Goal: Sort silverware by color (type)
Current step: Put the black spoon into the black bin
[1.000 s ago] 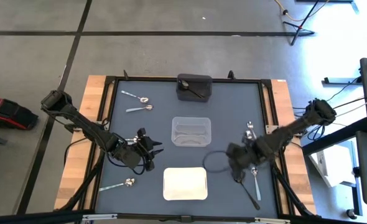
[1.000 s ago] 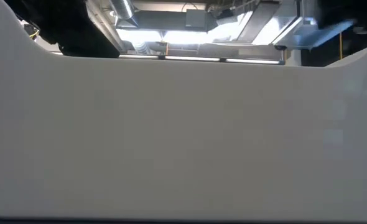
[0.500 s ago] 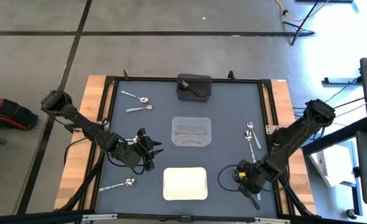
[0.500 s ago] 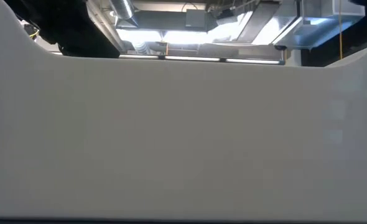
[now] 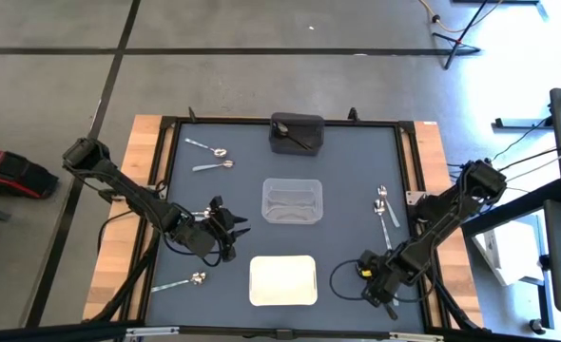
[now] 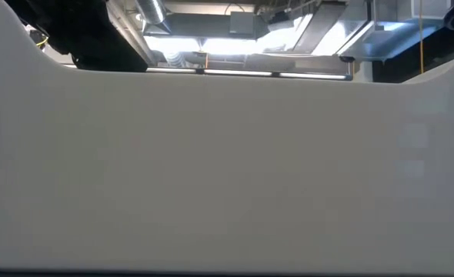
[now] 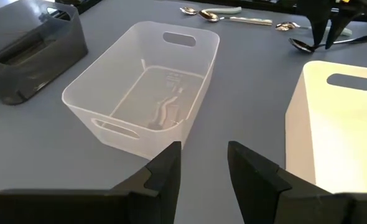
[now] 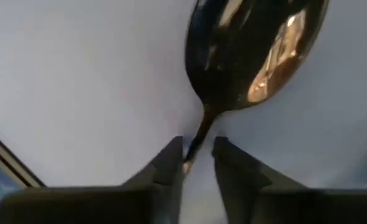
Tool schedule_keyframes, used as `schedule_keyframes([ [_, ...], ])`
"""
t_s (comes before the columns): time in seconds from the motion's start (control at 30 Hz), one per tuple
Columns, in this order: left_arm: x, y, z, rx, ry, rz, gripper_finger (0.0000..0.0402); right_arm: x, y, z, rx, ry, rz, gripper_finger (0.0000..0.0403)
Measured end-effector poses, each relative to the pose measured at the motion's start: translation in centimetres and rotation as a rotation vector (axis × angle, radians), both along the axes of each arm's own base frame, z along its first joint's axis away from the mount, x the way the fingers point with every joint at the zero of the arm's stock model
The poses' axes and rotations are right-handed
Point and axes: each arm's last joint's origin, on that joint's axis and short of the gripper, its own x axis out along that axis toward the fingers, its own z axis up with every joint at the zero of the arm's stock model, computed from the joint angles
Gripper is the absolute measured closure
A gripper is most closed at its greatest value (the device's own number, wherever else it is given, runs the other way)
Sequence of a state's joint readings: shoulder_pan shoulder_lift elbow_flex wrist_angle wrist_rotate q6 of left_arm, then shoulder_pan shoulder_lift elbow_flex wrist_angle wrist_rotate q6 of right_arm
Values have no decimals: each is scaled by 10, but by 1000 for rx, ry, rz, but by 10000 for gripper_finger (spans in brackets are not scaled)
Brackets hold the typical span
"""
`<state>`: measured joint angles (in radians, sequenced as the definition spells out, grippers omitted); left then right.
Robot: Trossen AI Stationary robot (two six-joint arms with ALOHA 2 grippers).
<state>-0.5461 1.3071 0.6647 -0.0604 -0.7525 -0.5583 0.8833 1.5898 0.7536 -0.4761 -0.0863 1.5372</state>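
Observation:
A dark spoon lies on the grey mat near the table's near right corner; it also shows in the left wrist view. My right gripper is down over it, pointing down, with a narrow gap. Its fingers stand on either side of the spoon's neck. In the high view this gripper hides most of the spoon. My left gripper waits open and empty left of the clear tray. Two silver spoons lie far left, one pale-handled spoon near left, and three more spoons at the right. My right gripper's fingers stand close on either side of the dark spoon's neck, across the handle, from above. I cannot tell whether they touch it. The spoon lies flat on the mat.
A black tray holding a dark spoon stands at the far middle. A white tray stands at the near middle, and its wall fills the low view. The clear tray is empty. The mat's raised frame runs along the right.
My right gripper has gone toward the table's near edge and come down over the dark spoon. The spoon has stayed on the mat.

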Motion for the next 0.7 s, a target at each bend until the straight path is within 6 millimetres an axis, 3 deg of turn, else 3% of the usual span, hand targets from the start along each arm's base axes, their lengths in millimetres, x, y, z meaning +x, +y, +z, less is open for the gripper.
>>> schedule_keyframes([
  [0.1,0,0,0,0,0,0,276,0,-1,0,-17,-15,23,378],
  [0.17,0,0,0,0,0,0,276,0,-1,0,-23,-29,39,393],
  [0.3,0,0,0,-2,1,-3,276,1,-1,0,-33,-45,54,381],
  [0.43,0,0,0,-2,1,-3,276,2,1,4,-58,-61,88,397],
  [0.7,0,0,0,-1,4,-8,276,23,-9,45,-261,-205,173,400],
])
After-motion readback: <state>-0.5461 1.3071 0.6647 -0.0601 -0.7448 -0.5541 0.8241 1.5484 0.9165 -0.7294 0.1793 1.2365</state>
